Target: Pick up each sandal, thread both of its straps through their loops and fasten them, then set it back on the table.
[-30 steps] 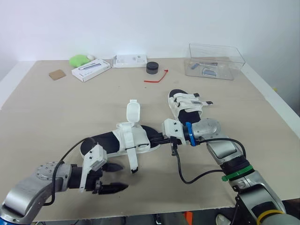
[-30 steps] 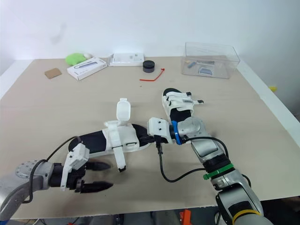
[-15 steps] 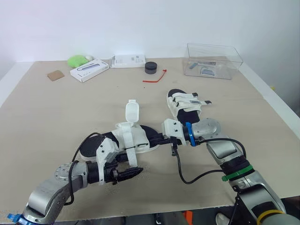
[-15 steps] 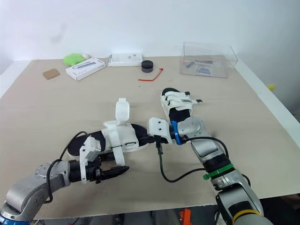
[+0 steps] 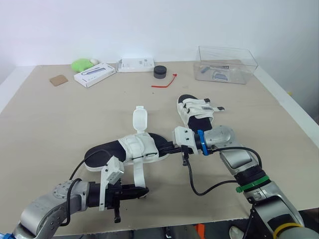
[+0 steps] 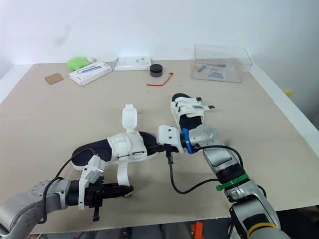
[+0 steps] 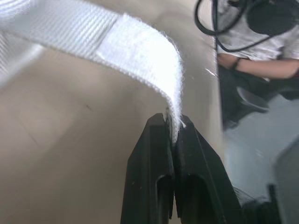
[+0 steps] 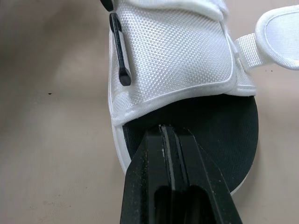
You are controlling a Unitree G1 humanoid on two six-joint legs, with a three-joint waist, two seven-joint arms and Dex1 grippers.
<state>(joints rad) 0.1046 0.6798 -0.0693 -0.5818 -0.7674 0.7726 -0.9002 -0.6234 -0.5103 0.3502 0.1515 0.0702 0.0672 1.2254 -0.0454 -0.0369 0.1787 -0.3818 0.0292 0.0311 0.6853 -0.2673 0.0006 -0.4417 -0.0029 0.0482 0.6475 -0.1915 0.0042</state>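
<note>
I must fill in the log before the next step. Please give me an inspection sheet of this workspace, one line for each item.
Surface: beige table, no spills seen.
Job's things: near sandal lies unfastened, its upright strap raised, its loose strap drawn toward the front edge; far sandal lies with straps across it.
Clutter: green object, white box, second white box, black puck, red tie, brown square, clear box, all near the far edge.
Grippers: left gripper shut on the loose strap's end; right gripper shut on the near sandal's toe.
Cables: black cable loops below the right wrist; thinner cable by the left arm.
Surroundings: white wall; person's arm beyond the table.
</note>
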